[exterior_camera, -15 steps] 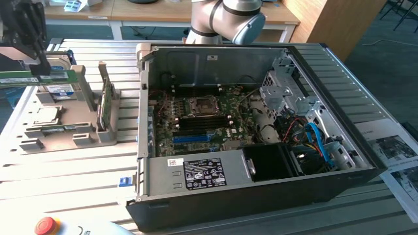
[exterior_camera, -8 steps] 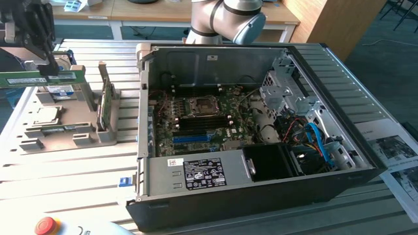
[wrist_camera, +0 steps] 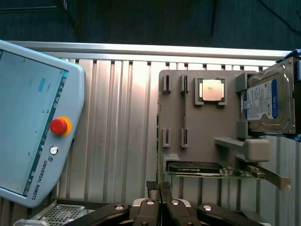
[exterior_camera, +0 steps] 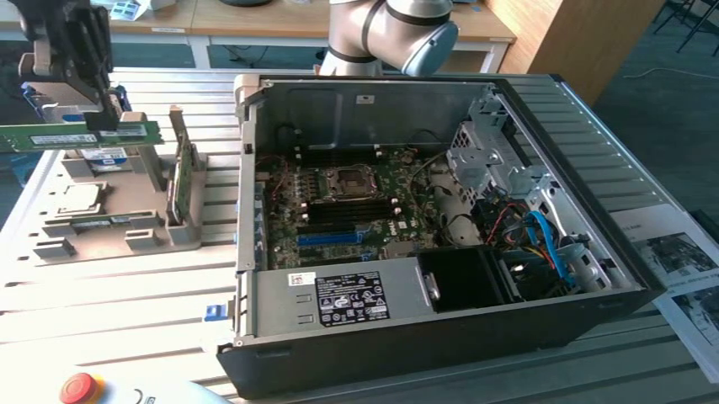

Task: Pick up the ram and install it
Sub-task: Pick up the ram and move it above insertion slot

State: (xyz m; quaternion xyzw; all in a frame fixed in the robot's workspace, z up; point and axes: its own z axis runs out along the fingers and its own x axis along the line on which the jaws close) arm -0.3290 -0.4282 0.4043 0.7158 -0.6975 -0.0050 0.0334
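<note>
The ram [exterior_camera: 79, 136] is a long thin green stick with a white label. It hangs level above the grey holder [exterior_camera: 67, 244] at the exterior view's left. My gripper [exterior_camera: 103, 120] is shut on its upper edge from above. In the wrist view the black fingertips [wrist_camera: 153, 189] stand pressed close together, looking down on the holder [wrist_camera: 202, 132]. The open computer case [exterior_camera: 607, 307] lies at the exterior view's right, with its motherboard [exterior_camera: 348, 202] exposed, well apart from the ram.
The holder carries a silver processor [wrist_camera: 210, 90], a hard drive [wrist_camera: 265, 101] with a blue-white label and a wider green card [wrist_camera: 221, 170] standing on edge. A teach pendant [wrist_camera: 33, 122] with a red stop button lies on the slatted metal table [wrist_camera: 117, 117]. Papers [exterior_camera: 685, 261] lie beyond the case.
</note>
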